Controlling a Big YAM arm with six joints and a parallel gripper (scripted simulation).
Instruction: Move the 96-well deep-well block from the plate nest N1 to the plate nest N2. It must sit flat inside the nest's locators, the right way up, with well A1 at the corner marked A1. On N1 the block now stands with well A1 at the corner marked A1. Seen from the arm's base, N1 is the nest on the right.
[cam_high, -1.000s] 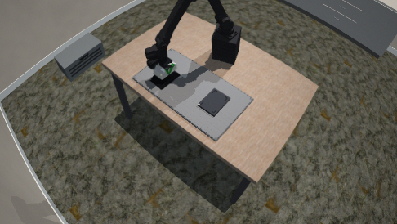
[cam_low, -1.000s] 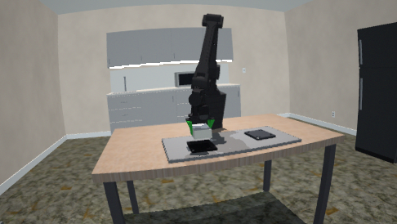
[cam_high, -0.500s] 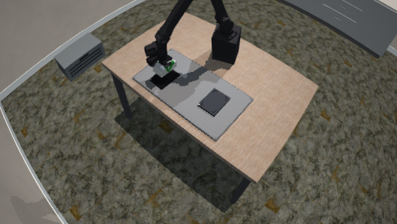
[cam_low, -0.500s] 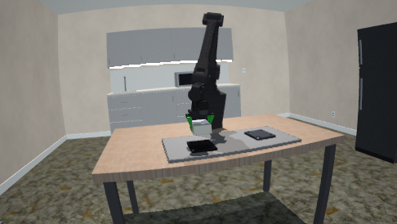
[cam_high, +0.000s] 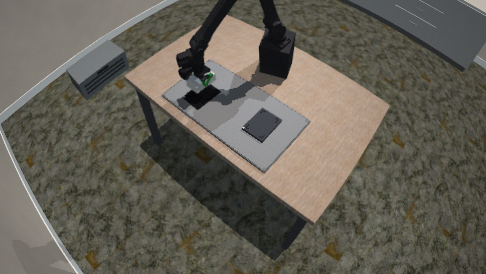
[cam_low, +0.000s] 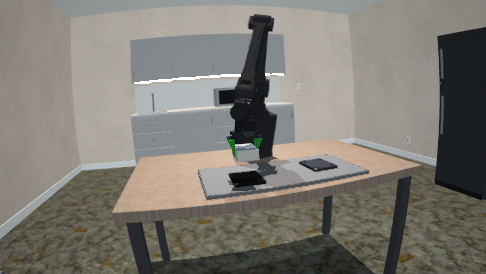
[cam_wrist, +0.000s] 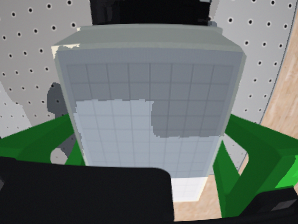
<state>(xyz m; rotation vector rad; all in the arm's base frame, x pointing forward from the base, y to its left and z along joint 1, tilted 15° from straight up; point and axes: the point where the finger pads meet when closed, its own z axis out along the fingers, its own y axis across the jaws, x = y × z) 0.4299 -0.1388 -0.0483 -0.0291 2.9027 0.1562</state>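
We see green fingers pinching the deep-well block (cam_low: 246, 152) on its 2 sides, lifted above nest N1 (cam_low: 246, 178). Block looks rigid, smooth-walled, likely slippery; we'd grip mid-height.

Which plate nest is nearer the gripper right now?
The nest at the mat's end by the gripper, just below the lifted deep-well block. The other nest sits at the far end.

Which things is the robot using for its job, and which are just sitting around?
For the job:
- pale grey 96-well deep-well block, lifted in the gripper
- black plate nest N1, now without the block
- dark plate nest N2, still to be filled

Just sitting around:
- grey vented metal box on the floor
- black fridge
- grey kitchen cabinets
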